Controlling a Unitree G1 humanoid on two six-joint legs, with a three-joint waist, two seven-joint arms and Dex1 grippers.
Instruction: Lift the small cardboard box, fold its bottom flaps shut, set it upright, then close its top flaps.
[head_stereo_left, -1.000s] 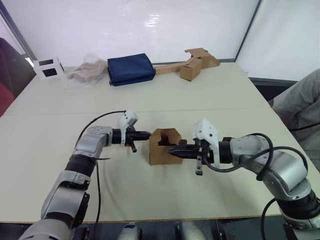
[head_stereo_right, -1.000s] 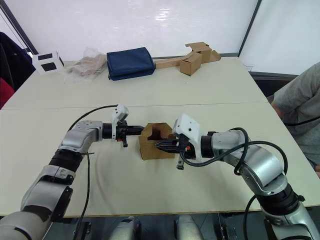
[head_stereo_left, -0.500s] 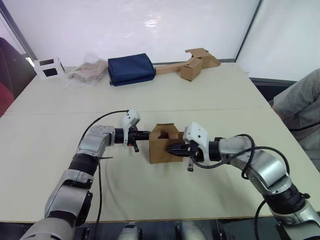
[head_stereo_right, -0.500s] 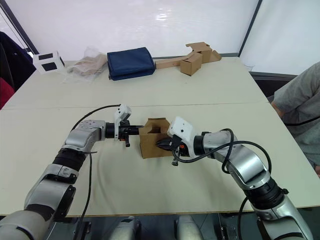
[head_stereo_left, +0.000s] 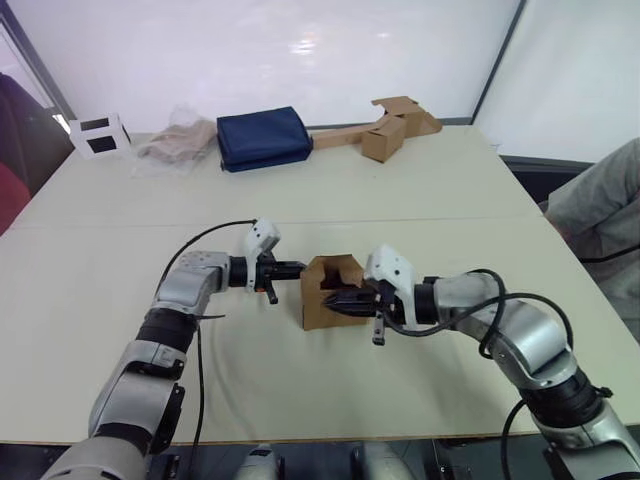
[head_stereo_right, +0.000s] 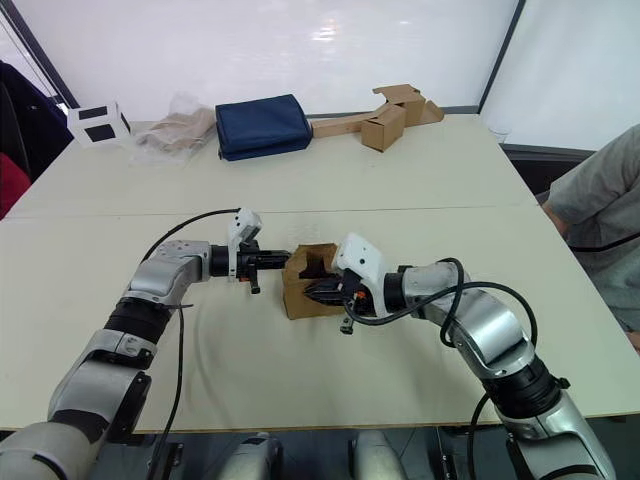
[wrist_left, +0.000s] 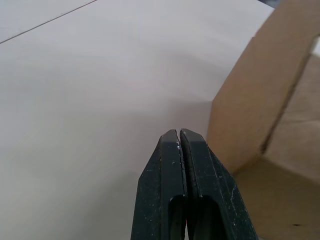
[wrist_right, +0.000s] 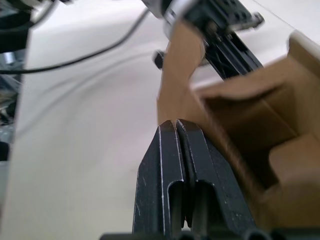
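Beige table (head_stereo_left: 400, 190), white wall (head_stereo_left: 250, 50), small cardboard box (head_stereo_left: 325, 300) between two pressed-together claws

Both arms reach inward, forearms roughly level, the two grippers pointing at each other. The left gripper (head_stereo_left: 292, 267) has its two black fingers (wrist_left: 170, 165) pressed together with no gap, tips aimed toward the right arm. The right gripper (head_stereo_left: 333, 298) likewise has its fingers (wrist_right: 172, 150) closed flat against each other, tips aimed toward the left arm.
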